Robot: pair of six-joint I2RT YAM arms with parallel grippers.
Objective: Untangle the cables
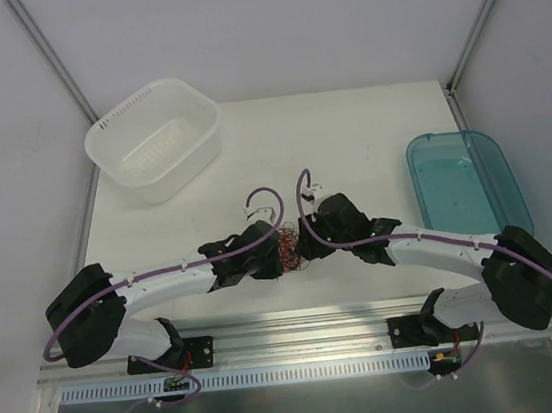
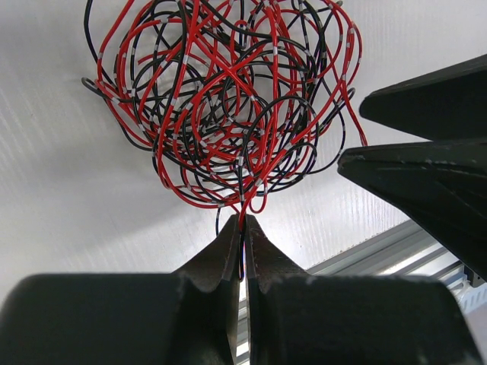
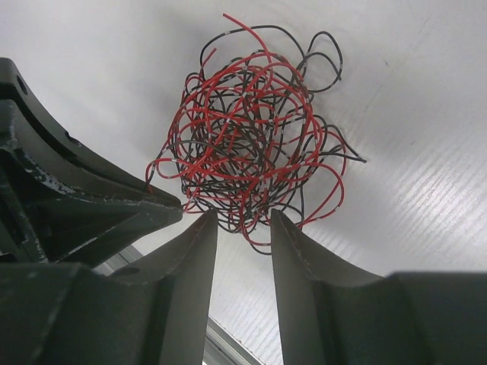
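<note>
The cables (image 1: 289, 250) lay tangled on the bench (image 1: 348, 137). Left fingers (image 2: 224, 255) were closed on strands at the tangle's edge; right fingers (image 3: 194, 258), half open there, needed to pinch one strand only and pull slowly.

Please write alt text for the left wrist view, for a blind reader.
The left pincer is shut on a few strands at the near edge of a tangled ball of red and black cables, seen against a white table. The right pincer stands at the right.
</note>
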